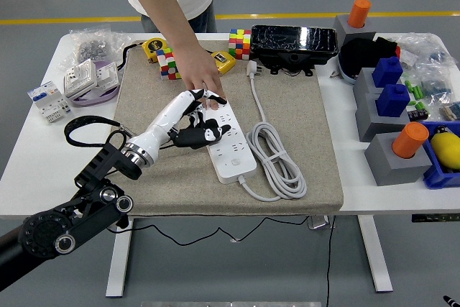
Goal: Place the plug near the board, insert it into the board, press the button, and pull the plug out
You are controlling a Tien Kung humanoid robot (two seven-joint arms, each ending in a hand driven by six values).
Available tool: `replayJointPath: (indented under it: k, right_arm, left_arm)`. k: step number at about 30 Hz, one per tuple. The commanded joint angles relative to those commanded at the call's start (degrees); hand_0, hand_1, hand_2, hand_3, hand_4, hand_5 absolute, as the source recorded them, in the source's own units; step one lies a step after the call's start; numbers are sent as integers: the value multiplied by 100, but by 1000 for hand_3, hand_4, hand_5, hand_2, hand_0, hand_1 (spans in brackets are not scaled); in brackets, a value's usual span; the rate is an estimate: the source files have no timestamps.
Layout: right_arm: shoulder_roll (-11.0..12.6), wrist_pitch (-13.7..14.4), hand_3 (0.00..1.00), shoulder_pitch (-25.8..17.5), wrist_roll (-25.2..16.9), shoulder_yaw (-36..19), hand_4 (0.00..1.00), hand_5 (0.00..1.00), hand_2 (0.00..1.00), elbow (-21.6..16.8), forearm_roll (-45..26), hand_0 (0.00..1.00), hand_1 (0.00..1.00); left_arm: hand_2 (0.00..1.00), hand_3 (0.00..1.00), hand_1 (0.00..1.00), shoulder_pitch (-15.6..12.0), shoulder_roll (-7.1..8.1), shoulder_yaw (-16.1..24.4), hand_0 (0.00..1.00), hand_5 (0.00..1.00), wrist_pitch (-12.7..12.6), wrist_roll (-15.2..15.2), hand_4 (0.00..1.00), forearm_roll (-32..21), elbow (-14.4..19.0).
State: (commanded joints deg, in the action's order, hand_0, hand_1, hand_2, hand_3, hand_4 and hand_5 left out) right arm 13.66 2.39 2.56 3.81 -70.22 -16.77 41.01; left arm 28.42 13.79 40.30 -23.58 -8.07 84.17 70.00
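Note:
A white power strip [231, 154] lies on the grey mat [287, 106], its coiled white cord [277, 156] to the right. My left hand [203, 126], white with black fingertips, reaches over the strip's far half. Its fingers are open over the black plug [201, 135], which sits at the strip's left edge and is mostly hidden by them. I cannot tell whether the plug is still seated in a socket. The plug's black cable [86, 124] loops off to the left over the table. A person's hand [200, 71] rests on the strip's far end, touching my fingertips.
Colour cubes [168, 63] [240, 42], a yellow tape measure [154, 48] and a black box [294, 41] line the mat's far edge. White switch parts [49, 100] lie on the left. Grey and blue blocks with orange cylinders [410, 140] crowd the right.

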Motion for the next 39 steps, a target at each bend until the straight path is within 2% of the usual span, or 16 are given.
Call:
replayJointPath:
  k: [2, 3, 8, 9, 20, 21, 26, 27, 32, 33, 38, 39]
  right_arm:
    - [-1, -1, 547, 2, 1, -3, 883, 404, 609, 2, -4, 522, 627]
    - [0, -2, 548, 2, 1, -3, 883, 404, 609, 1, -6, 521, 627]
    - [0, -2, 548, 1, 3, -21, 883, 404, 609, 5, -6, 521, 627]
    - [0, -4, 547, 0, 4, -20, 883, 404, 608, 7, -8, 522, 629]
    - [-2, -7, 547, -6, 1, -11, 882, 404, 608, 4, -9, 523, 629]
    - [-1, -7, 547, -5, 2, -11, 882, 404, 608, 4, -10, 521, 628]
    - [-1, -3, 547, 2, 1, -19, 882, 404, 608, -1, -13, 521, 628]
    - [-1, -3, 547, 2, 1, -20, 882, 404, 608, -2, -14, 522, 628]
    - [7, -1, 547, 1, 0, -11, 882, 404, 608, -4, -15, 522, 628]
    - [9, -1, 547, 1, 0, -8, 882, 404, 608, -4, -14, 524, 628]
    - [18, -1, 547, 1, 0, 15, 882, 404, 608, -4, -18, 524, 628]
    - [20, 0, 547, 1, 0, 19, 882, 402, 608, -4, -18, 522, 628]
  left_arm:
    - [440, 551, 291, 38, -45, 84, 329, 256, -47, 58, 812, 316, -198]
    - [728, 628, 741, 47, -61, 110, 653, 262, -42, 106, 886, 434, -255]
    - [728, 628, 741, 74, -134, 164, 653, 262, 185, 482, 886, 971, -532]
    - [770, 774, 796, 74, -141, 152, 740, 328, 231, 529, 998, 1026, -564]
    - [755, 779, 782, 131, -218, -83, 708, 322, 430, 729, 998, 1045, -846]
    - [652, 640, 650, 142, -230, -106, 509, 306, 427, 729, 996, 1028, -876]
    - [652, 640, 650, 202, -327, -208, 509, 306, 346, 847, 996, 1097, -1109]
    - [532, 552, 517, 218, -344, -224, 419, 160, 339, 882, 855, 1117, -1152]
    - [532, 552, 517, 284, -405, -271, 419, 160, 323, 983, 855, 1079, -1279]
    - [472, 525, 414, 294, -413, -276, 326, 82, 331, 1035, 675, 1116, -1282]
    - [472, 525, 414, 319, -453, -331, 326, 82, 276, 1207, 675, 1293, -1327]
    - [413, 508, 378, 320, -455, -340, 283, 2, 255, 1210, 618, 1313, -1333]
